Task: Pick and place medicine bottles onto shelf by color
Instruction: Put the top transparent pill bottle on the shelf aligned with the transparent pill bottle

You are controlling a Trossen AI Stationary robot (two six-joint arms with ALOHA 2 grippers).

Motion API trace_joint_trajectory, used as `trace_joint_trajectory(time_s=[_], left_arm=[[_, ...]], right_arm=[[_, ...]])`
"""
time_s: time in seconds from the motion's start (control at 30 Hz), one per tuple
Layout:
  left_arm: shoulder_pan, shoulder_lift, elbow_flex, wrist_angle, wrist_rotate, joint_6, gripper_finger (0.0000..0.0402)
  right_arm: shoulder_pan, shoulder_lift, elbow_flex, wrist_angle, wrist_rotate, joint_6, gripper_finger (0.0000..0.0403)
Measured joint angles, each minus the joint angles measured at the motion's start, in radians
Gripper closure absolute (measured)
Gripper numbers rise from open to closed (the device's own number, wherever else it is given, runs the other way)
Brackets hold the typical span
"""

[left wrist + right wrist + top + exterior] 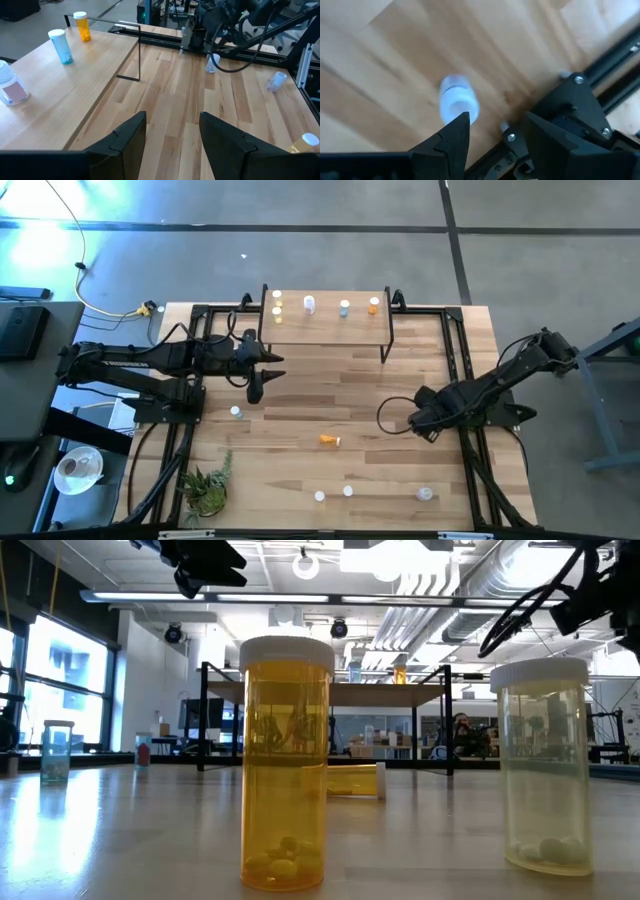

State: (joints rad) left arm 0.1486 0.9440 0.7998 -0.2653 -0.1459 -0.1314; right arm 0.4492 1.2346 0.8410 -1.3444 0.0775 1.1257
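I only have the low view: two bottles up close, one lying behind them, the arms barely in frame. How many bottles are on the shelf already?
Observer: Five, by the high view. The shelf carries a yellowish pair, a white bottle, a bluish bottle and an orange bottle.
Operator: Is the left end effector carrying one?
Observer: No. The left end effector is open in its wrist view, with only bare table between the fingers.
Operator: And the right?
Observer: The right end effector is open too. A pale bottle sits on the table just beyond one fingertip, not between the fingers.
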Motion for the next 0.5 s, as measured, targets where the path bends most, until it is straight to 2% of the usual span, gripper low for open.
trace_joint_trajectory(time_s=[0.27,0.4,0.5], left_arm=[[0.0,0.0,0.0,0.0,-0.038,-0.033,0.0229],[0.0,0.0,0.0,0.0,-0.058,-0.034,0.0229],[0.0,0.0,0.0,0.0,-0.06,-0.034,0.0229]], right_arm=[[0.0,0.0,0.0,0.128,-0.116,-0.196,0.0231],[0.005,0.0,0.001,0.153,-0.066,-0.252,0.0231],[0.005,0.002,0.001,0.149,-0.071,-0.255,0.0225]])
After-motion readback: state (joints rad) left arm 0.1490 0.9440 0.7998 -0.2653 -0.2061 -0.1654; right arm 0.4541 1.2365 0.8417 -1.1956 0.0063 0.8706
